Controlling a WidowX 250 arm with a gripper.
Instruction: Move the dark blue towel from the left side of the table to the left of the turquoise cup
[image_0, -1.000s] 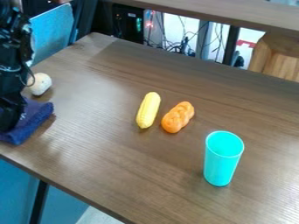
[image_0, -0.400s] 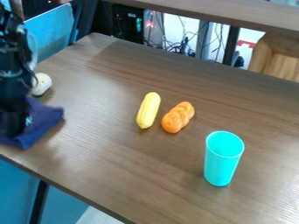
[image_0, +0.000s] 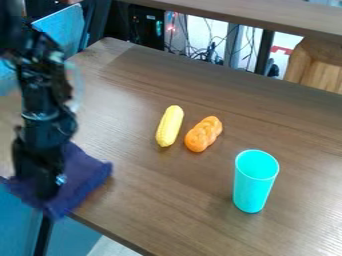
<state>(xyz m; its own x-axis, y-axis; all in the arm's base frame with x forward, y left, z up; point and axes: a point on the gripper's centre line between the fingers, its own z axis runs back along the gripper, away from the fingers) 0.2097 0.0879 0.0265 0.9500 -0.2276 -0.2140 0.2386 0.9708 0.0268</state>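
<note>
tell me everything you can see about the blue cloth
The cloth is dark blue, leaning to purple, and looks like soft, plain fabric. It is loosely spread and rumpled, with one blunt corner pointing right, over the table. It is at the near left side, its lower tip showing past the table's edge. The black tool comes down onto its middle and hides part of it. Whether it lies flat or is partly raised, I can't tell.

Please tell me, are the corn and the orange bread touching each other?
Apart. The camera view shows a strip of bare table between corn and bread.
</note>
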